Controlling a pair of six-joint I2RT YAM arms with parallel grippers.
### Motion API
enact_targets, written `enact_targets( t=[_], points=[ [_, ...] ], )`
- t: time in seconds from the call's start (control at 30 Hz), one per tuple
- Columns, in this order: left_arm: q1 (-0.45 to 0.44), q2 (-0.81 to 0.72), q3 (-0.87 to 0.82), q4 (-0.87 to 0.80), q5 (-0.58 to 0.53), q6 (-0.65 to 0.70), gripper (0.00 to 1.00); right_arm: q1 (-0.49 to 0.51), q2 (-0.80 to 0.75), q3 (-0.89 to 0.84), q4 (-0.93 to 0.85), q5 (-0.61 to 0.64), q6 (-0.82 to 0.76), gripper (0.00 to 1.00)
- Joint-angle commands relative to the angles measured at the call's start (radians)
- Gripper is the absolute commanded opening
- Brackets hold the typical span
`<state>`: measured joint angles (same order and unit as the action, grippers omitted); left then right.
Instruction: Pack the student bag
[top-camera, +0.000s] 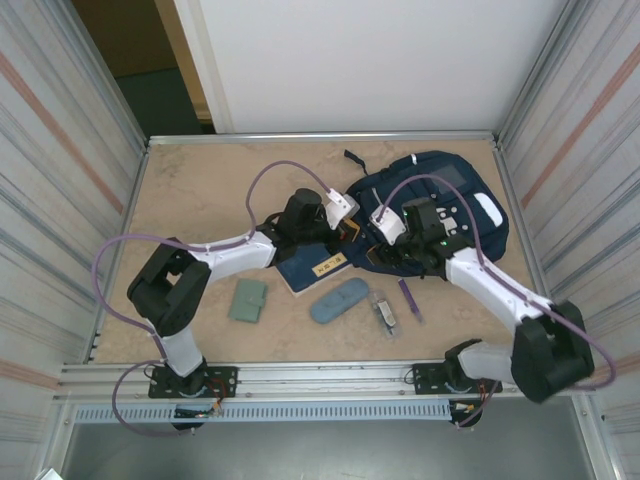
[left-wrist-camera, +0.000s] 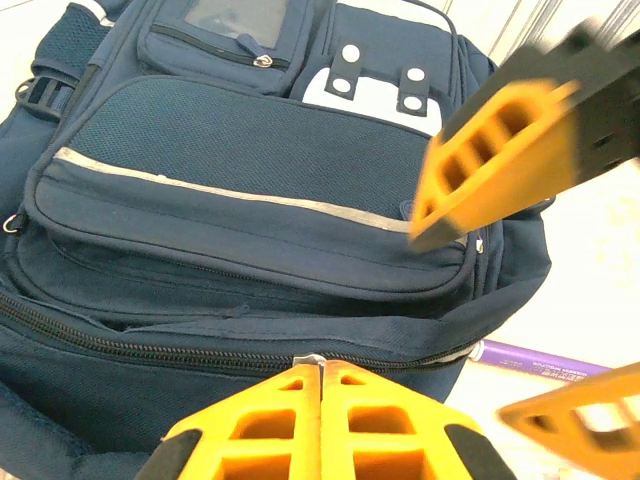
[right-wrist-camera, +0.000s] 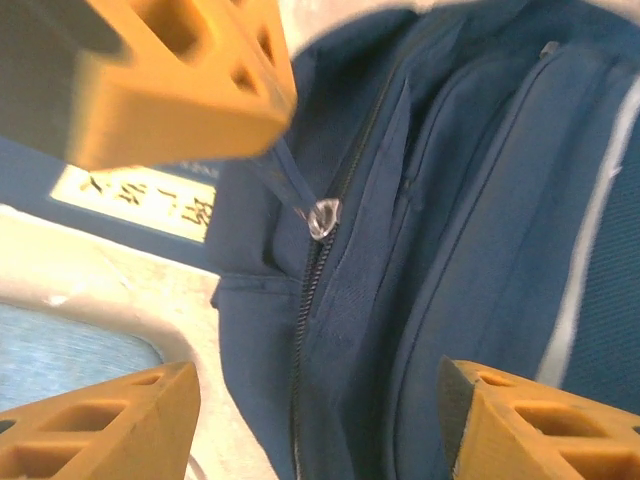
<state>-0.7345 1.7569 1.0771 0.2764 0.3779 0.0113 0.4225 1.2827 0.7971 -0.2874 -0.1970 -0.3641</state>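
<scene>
A dark-blue booklet (top-camera: 310, 272) with a yellow label lies mid-bench (top-camera: 200, 190). Nearer the front edge, left to right, lie a green wallet (top-camera: 247, 299), a blue-grey oval case (top-camera: 339, 300), a small clear plastic item (top-camera: 383, 310) and a purple pen (top-camera: 410, 299).

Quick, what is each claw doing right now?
Left gripper: shut, seemingly pinching the zipper pull of the student bag.
Right gripper: open, holding nothing.

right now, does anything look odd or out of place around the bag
Nothing stands out: the student bag lies flat on the table, and the booklet, oval case and green wallet lie loose beside it, nothing spilled.
</scene>
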Motion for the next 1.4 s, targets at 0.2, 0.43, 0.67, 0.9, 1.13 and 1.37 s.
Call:
enact_targets(
  t=[0.2,0.43,0.67,0.9,1.13,1.37],
  points=[
    [0.048,0.037,-0.033,0.031,0.019,-0.026,0.0,-0.005,0.135,0.042,-0.077,0.056,-0.202,0.14],
    [0.193,0.012,0.016,-0.034,-0.082,-0.014,0.0,-0.001,0.054,0.021,-0.07,-0.046,-0.502,0.0],
    [0.306,0.082,0.122,-0.097,0.033,0.024,0.0,0.029,0.078,0.109,-0.172,0.005,-0.651,0.0],
    [0.168,-0.069,-0.16,0.197,0.341,0.264,0.52,-0.03,0.043,0.156,-0.22,-0.16,-0.529,0.0],
    [0.077,0.055,0.021,0.039,0.168,0.423,0.63,-0.045,-0.004,0.152,-0.248,-0.158,-0.488,0.0],
    [0.029,0.1,0.015,0.08,0.146,0.475,0.48,-0.082,-0.044,0.124,-0.218,-0.215,-0.417,0.0]
  ],
)
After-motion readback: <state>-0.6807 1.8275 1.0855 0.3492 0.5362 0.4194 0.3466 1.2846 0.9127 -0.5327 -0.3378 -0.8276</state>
